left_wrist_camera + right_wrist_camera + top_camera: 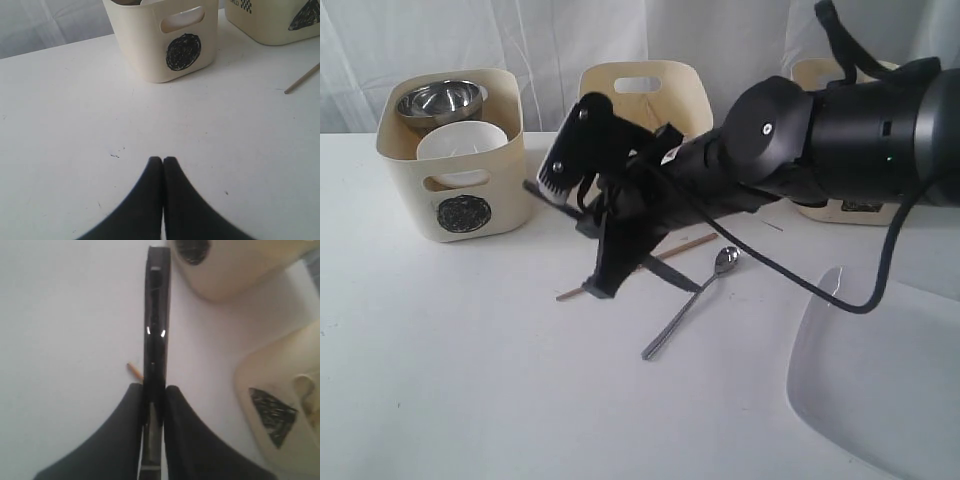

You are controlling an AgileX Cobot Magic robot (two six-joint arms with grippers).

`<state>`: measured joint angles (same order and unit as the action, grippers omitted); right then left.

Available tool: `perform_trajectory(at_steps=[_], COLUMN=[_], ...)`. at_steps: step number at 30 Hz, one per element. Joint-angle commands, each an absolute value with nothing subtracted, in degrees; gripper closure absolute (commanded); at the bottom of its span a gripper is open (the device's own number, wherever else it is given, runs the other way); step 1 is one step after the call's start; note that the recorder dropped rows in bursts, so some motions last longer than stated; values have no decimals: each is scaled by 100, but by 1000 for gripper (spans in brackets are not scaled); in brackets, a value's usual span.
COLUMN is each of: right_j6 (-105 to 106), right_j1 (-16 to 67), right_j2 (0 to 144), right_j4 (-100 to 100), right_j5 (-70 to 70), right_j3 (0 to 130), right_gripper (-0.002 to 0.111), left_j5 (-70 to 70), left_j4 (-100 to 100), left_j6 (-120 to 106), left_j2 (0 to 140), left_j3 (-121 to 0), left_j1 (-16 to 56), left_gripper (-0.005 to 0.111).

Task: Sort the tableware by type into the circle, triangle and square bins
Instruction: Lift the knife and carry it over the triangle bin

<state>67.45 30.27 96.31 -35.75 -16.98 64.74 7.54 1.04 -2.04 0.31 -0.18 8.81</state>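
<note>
White table (470, 380), faintly speckled (small dark marks); white curtain (470, 40) behind, hanging in folds

Front-left of table (440, 380) wide open. Right arm (800, 140) spans the middle, knife (156, 315) in its jaws, screening triangle bin (660, 100) and square bin (808, 75). Spoon (695, 300) and chopstick (690, 244) lie mid-table. Plate (880, 390) fills the front-right corner. Circle bin (455, 190) is reachable from above, its mouth packed with steel bowl (440, 100) and white bowl (462, 140).
</note>
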Motion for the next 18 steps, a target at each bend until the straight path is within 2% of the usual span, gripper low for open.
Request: perform_trajectory(at_steps=[1,10,18], right_j6=[6164,5604,4216], right_j1=[3022,2912,2709], right_j2=[9498,9498,9668], right_j4=[-3650,-3555,-2799], right_j5=[-582,1392,2450], right_j3=[6455,6455,6455], right_gripper=[108,108,108], left_j5=[775,775,775], left_j4=[95,95,95], left_j6=[-197,-197,-197], left_j2=[0,0,0], left_j3=[0,0,0], left_j1=[870,870,870], left_gripper=[107,107,107])
